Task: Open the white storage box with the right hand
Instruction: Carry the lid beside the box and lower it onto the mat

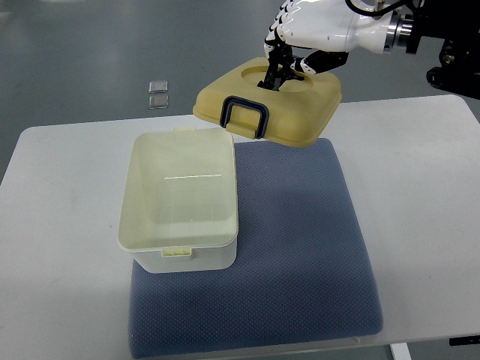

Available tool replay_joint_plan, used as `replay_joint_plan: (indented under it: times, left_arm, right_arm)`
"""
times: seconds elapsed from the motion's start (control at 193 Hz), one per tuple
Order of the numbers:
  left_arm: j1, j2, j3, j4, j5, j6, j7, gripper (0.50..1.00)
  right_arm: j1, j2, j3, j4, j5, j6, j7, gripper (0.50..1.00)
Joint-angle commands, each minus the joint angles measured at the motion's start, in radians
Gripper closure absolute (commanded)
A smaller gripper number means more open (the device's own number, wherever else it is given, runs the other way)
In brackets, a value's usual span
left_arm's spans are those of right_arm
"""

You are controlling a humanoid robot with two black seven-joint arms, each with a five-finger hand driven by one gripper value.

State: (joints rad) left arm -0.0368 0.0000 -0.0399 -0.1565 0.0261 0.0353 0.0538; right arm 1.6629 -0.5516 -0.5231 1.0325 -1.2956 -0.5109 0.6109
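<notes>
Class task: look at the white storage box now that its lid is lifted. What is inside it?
The white storage box shows only its bare pale floor and walls; nothing lies in it. The right hand holds the lid up and off to the side, so no part of the inside is covered.

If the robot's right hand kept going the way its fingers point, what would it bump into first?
The right hand points down and to the left, and its fingers already grip the pale yellow plastic lid with the black handle. Straight beyond that seems to lie the blue-grey fabric mat, though depth is hard to judge.
</notes>
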Motion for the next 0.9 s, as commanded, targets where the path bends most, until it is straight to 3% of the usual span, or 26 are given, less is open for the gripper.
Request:
replay_joint_plan:
  times: [0.0,0.507,0.895]
  left_arm:
    - [0.000,0.000,0.000,0.000,0.000,0.000,0.000,0.500]
    - [0.000,0.000,0.000,0.000,0.000,0.000,0.000,0.500]
    - [0.000,0.000,0.000,0.000,0.000,0.000,0.000,0.500]
  right_arm:
    - [-0.041,-0.024,0.000,0.000,-0.014,-0.028,0.000,1.000]
    - [-0.319,-0.139,0.166,-0.002,-0.166,-0.100,0.000,1.000]
    - [-0.413,-0.076,0.172,-0.002,-0.194,-0.100,0.000,1.000]
